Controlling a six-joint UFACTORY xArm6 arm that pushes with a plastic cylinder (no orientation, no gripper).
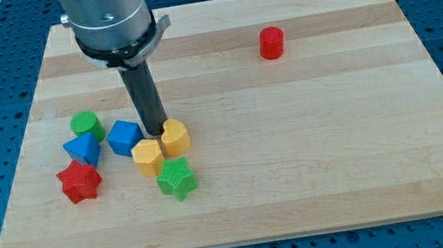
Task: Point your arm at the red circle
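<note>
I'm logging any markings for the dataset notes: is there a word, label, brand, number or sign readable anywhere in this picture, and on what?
None: no readable text shows anywhere.
The wooden board is bare wood.
The red circle, the two yellow blocks and the other coloured blocks carry no marks.
The arm's grey housing shows no label.
My tip is plain dark, beside the yellow blocks.

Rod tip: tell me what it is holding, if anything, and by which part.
Nothing is held. My tip is a bare rod end with no means of gripping; it rests against or just beside the yellow blocks, far from the red circle.
</note>
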